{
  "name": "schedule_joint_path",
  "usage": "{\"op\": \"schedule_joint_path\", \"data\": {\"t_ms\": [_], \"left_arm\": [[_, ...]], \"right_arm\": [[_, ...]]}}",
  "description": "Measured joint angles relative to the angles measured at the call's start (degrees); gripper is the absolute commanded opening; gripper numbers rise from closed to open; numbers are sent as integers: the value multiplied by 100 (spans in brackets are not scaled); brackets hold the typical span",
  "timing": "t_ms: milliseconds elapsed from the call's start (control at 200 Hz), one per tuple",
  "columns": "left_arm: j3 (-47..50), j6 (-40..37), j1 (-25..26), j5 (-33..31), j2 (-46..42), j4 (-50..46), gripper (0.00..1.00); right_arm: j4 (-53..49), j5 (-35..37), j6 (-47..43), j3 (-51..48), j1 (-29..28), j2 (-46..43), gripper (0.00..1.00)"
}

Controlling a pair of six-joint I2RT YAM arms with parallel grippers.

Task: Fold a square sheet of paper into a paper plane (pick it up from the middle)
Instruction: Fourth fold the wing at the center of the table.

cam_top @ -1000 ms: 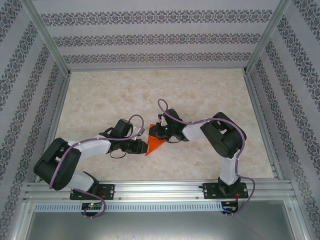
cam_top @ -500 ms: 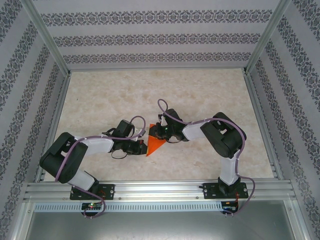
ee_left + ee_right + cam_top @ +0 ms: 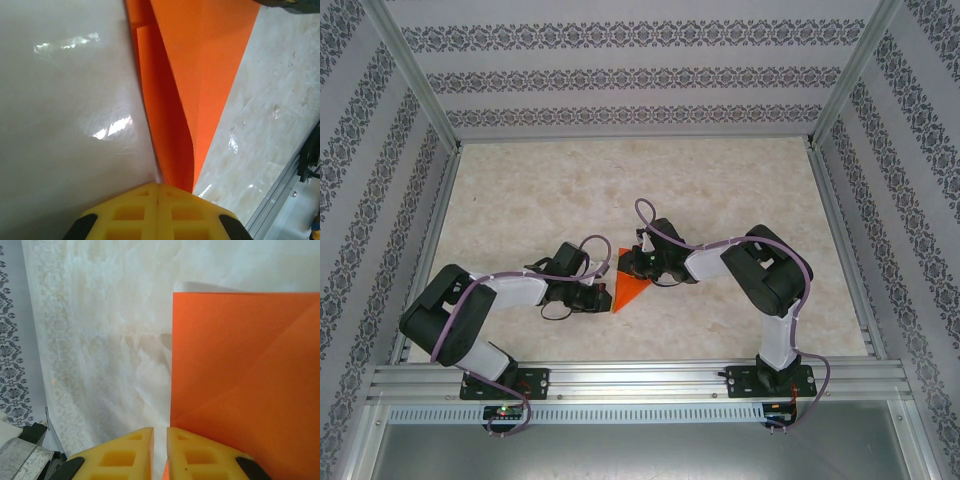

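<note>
Colours, current state:
- thin folded paper sheet point(image 3: 628, 290) point(image 3: 200, 75) point(image 3: 245, 380): plain bright orange, unmarked, darker orange inside the shaded fold.
- left gripper point(image 3: 158, 187) and right gripper point(image 3: 160, 432): yellow fingers, black behind.
- glossy stone-look tabletop point(image 3: 720, 180): cream with faint beige marbling.
- flat enclosure walls point(image 3: 640, 75): white with horizontal bands of dark grey floral ornament.
- left arm point(image 3: 510, 290), right arm point(image 3: 775, 270): black joints, white links, lilac cables.
- metal frame rail point(image 3: 640, 380): plain silver.
</note>
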State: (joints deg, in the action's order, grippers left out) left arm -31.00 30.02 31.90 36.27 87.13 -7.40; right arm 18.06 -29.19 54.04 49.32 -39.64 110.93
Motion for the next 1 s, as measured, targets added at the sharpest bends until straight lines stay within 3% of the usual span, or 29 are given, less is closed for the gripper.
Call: {"op": "schedule_joint_path", "data": {"t_ms": [445,999], "left_arm": [[-302,166,2,-48,-964,-389,20],[-562,761,203,90,9,426,21]], "right_arm": [[-2,15,0,2,-11,0,16],[0,15,2,2,-11,0,16]]}}
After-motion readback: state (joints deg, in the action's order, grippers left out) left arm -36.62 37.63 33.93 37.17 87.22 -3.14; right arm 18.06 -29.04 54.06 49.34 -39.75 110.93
